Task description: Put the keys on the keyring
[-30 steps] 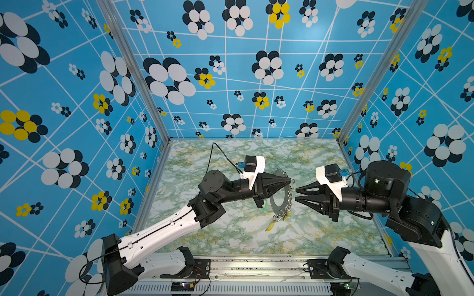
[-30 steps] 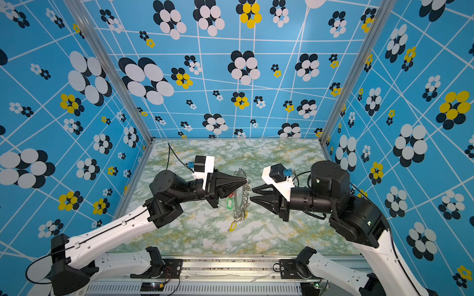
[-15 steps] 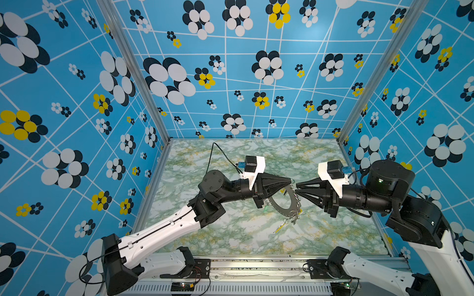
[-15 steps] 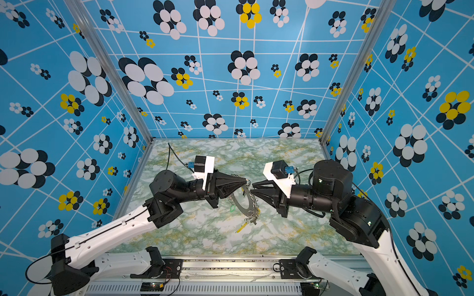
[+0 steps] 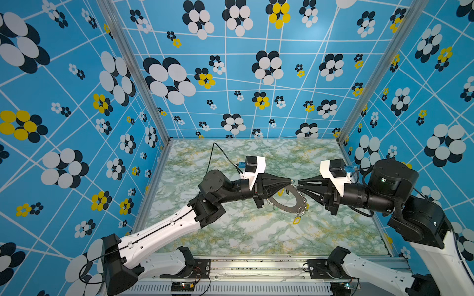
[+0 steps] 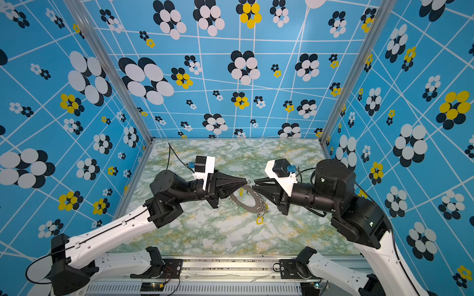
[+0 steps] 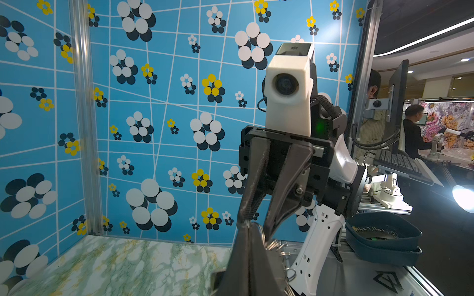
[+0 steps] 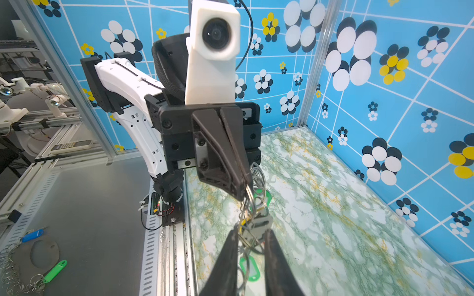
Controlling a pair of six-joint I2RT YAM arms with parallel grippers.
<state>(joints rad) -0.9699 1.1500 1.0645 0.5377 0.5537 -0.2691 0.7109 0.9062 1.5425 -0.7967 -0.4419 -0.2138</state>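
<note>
The keyring (image 5: 289, 202) (image 6: 246, 202), a flat grey disc rimmed with wire loops, hangs tilted above the marble table. My left gripper (image 5: 291, 182) (image 6: 247, 182) (image 7: 246, 225) (image 8: 243, 194) is shut on a wire loop at the disc's upper edge. My right gripper (image 5: 298, 185) (image 6: 254, 185) (image 8: 251, 235) meets it tip to tip. Its fingers are closed on a small silver key (image 8: 257, 225) amid the loops. No black tag shows. A yellow tag (image 5: 296, 220) dangles from the lowest point, and a green tag (image 8: 252, 269) hangs below the key.
The marble table (image 5: 256, 235) is boxed in by blue flowered walls on three sides. Outside the front rail lies another grey disc (image 8: 43, 253) with loops, a blue tag (image 8: 32, 235) and a green tag (image 8: 55, 271). A dark blue bin (image 7: 382, 238) sits beyond the enclosure.
My right gripper has stayed close to the left gripper's tip and narrowed its jaws. The keyring has swung from hanging edge-on to a flatter tilt. The left arm has stayed put.
</note>
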